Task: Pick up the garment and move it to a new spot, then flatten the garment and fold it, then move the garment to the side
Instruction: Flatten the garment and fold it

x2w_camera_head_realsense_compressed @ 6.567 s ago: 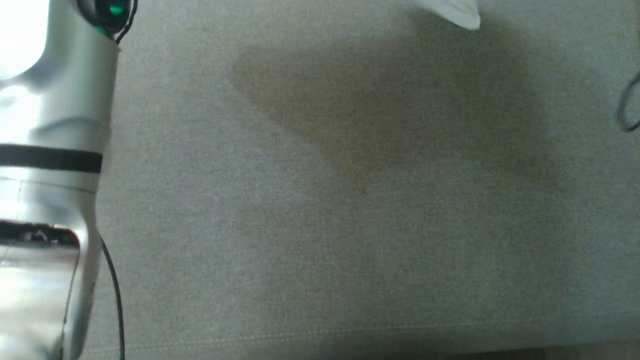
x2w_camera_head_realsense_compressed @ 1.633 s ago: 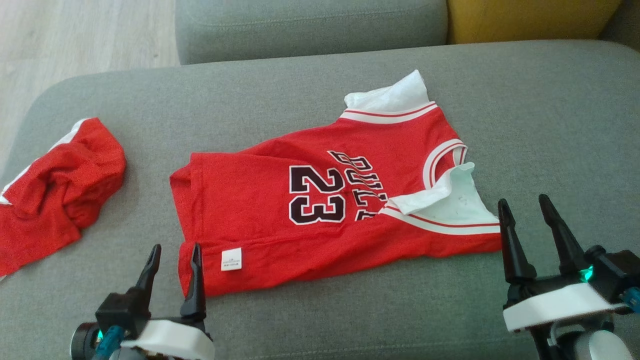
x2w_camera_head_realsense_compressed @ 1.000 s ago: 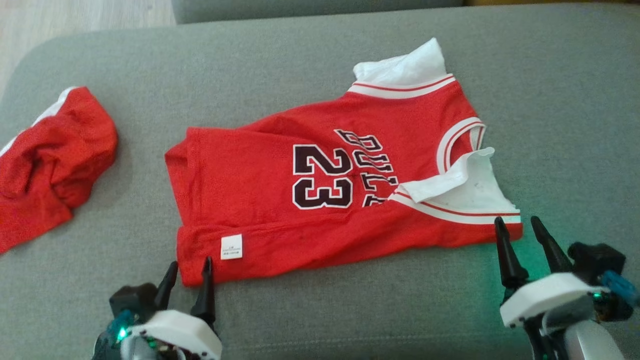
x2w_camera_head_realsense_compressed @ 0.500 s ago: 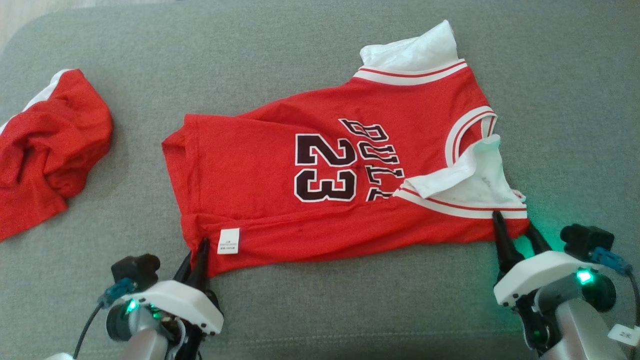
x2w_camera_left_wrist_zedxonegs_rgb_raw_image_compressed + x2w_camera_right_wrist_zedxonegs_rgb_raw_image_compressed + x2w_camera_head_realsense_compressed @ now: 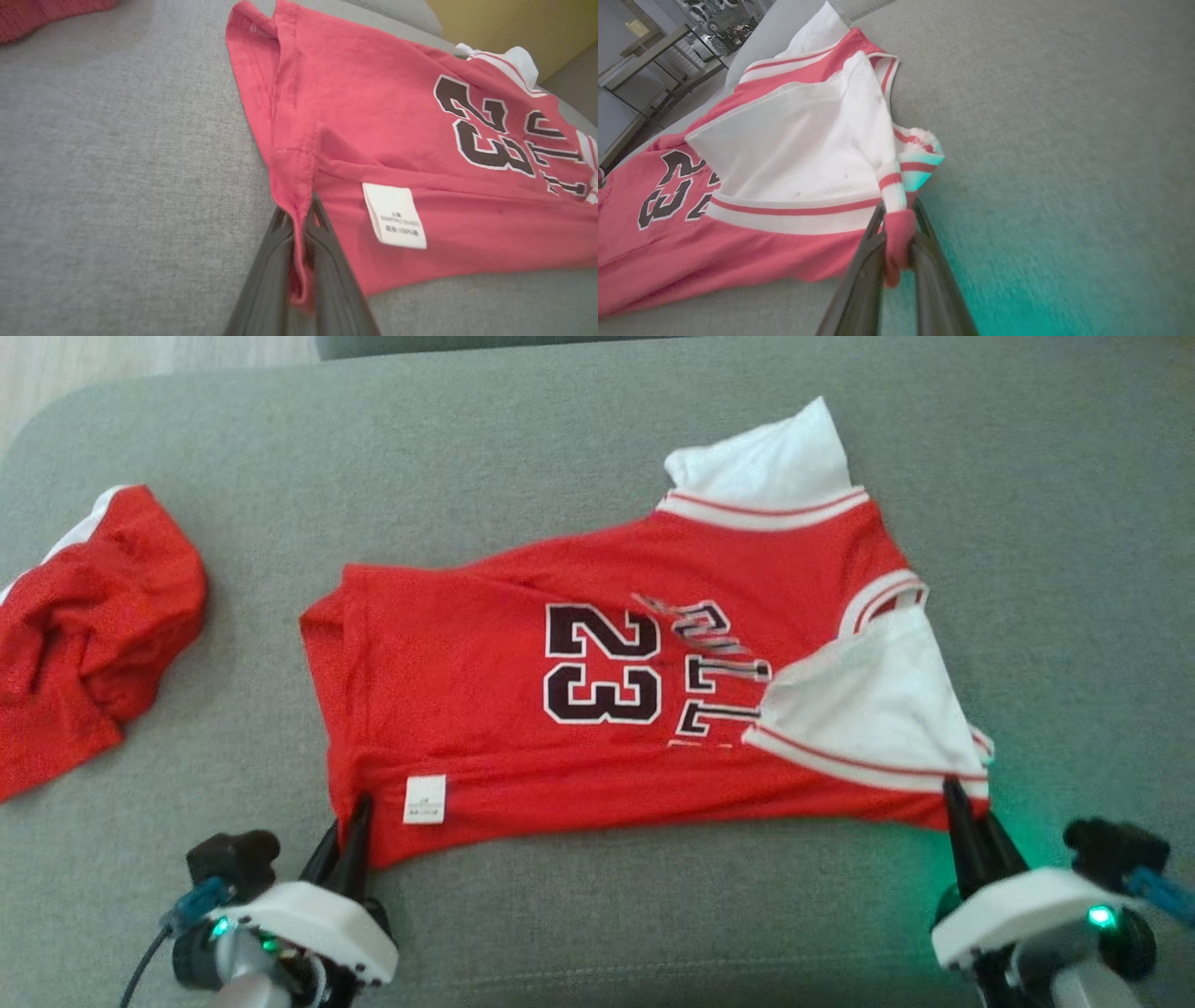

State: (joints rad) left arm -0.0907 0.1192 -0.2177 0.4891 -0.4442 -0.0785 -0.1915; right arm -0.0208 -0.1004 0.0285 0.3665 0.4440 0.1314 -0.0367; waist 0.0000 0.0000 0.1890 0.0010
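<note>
Since half a second back, both grippers had clamped down and the white flap (image 5: 868,700) had spread wider. My left gripper (image 5: 353,817) was pinching the near hem corner of the red basketball jersey with black 23 (image 5: 467,653), just left of its white care label (image 5: 425,800). My right gripper (image 5: 962,803) was squeezing the near shoulder corner. Jersey lay sideways on the grey fabric sofa cushion (image 5: 653,915), lettering rumpled, with a crumpled red garment (image 5: 93,625) well off to the left.
</note>
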